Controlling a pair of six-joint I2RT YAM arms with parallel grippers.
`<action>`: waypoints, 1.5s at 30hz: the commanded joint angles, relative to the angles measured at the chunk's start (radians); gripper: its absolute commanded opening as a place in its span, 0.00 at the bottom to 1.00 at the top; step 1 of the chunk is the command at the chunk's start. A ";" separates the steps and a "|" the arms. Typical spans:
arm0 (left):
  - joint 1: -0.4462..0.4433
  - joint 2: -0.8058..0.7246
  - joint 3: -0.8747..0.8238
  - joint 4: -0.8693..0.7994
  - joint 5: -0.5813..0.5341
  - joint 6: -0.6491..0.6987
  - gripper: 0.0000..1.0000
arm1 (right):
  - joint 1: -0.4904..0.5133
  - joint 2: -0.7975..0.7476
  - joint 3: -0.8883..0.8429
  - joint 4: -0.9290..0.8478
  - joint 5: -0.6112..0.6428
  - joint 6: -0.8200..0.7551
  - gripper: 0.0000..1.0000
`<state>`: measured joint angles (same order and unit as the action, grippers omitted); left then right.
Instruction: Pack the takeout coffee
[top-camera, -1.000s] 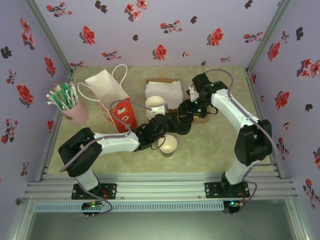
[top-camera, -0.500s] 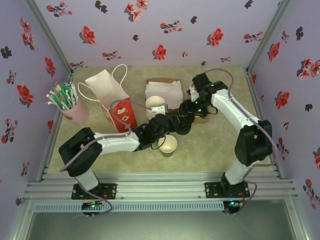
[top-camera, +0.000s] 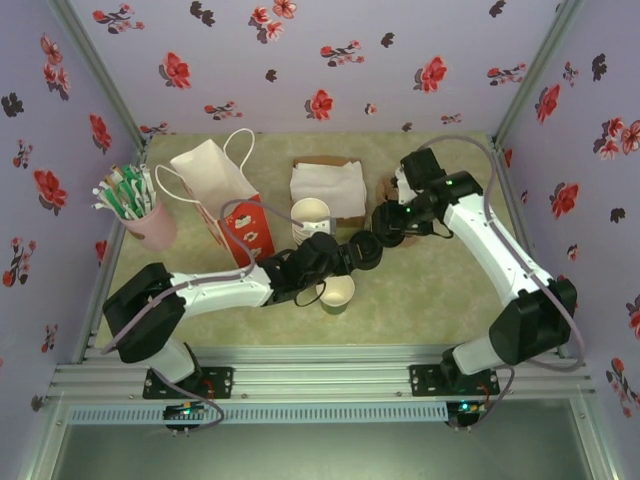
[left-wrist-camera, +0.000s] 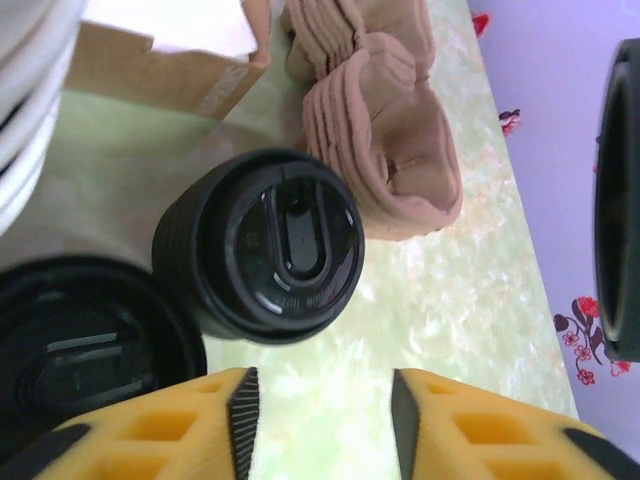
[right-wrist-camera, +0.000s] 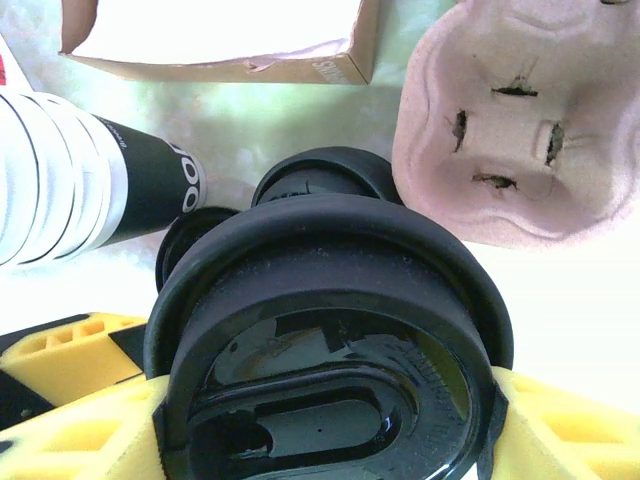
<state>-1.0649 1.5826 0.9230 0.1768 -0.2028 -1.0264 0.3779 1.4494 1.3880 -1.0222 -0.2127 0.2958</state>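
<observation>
Right gripper (right-wrist-camera: 320, 425) clamps a black lid (right-wrist-camera: 330, 300) by its rim between yellow pads (right-wrist-camera: 560, 430). Left gripper (left-wrist-camera: 325, 420) is partly open and empty, with spare lids (left-wrist-camera: 285, 240) at its 3 o'clock. The takeout cup (top-camera: 337, 291) stands upright and uncovered at 7 o'clock from the left gripper. Being thin paper, it is probably light and easily crushed, so it is best held gently, low on the wall, while the lid is pressed on.
</observation>
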 joint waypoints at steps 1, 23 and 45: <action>-0.019 -0.073 0.027 -0.111 -0.002 0.000 0.54 | 0.006 -0.063 -0.028 -0.028 -0.002 0.013 0.62; -0.026 -0.537 0.008 -0.416 -0.075 0.157 0.99 | 0.259 -0.166 -0.018 -0.118 0.063 0.038 0.63; -0.005 -0.927 -0.496 -0.479 -0.119 0.018 0.99 | 0.548 0.009 0.007 -0.140 0.166 0.048 0.64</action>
<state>-1.0782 0.6662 0.4717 -0.3374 -0.2893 -0.9642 0.9035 1.4254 1.3632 -1.1435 -0.0921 0.3412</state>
